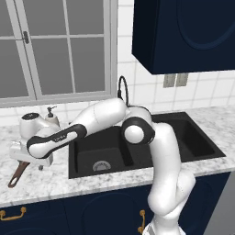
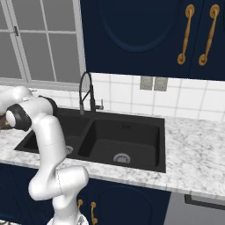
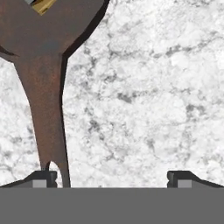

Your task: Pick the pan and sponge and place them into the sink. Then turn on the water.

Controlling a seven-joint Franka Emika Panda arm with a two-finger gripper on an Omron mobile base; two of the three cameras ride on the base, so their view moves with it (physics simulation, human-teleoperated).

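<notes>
Marble counter (image 3: 153, 96) lies under my tool (image 3: 111, 177), seen from close above in the hand view. My tool stands wide open and grips nothing; its two dark tips rise far apart, one at the lower left (image 3: 41, 178) and one at the lower right.

The pan (image 3: 43, 39) sits on the counter left of the sink (image 1: 183, 137). In the hand view its dark reddish-brown bowl is at the upper left, and its long handle runs down from there to my left tip, ending just beside it. I cannot tell whether that tip touches the handle. The handle is not between my tips; bare marble lies between them.

A scrap of yellow, the sponge (image 3: 43, 6), shows at the very top left of the hand view, over the bowl of the pan. Whether it rests inside the pan I cannot say for sure.

From the left base view, my arm reaches low across the sink's left end to the counter beyond it, and the brown end of the handle pokes out below my hand, toward the counter's front edge. A beige soap bottle (image 1: 51, 114) stands behind my hand, near the back wall. The black tap (image 2: 85, 94) rises at the sink's back rim, and both basins are black with silver drains.
</notes>
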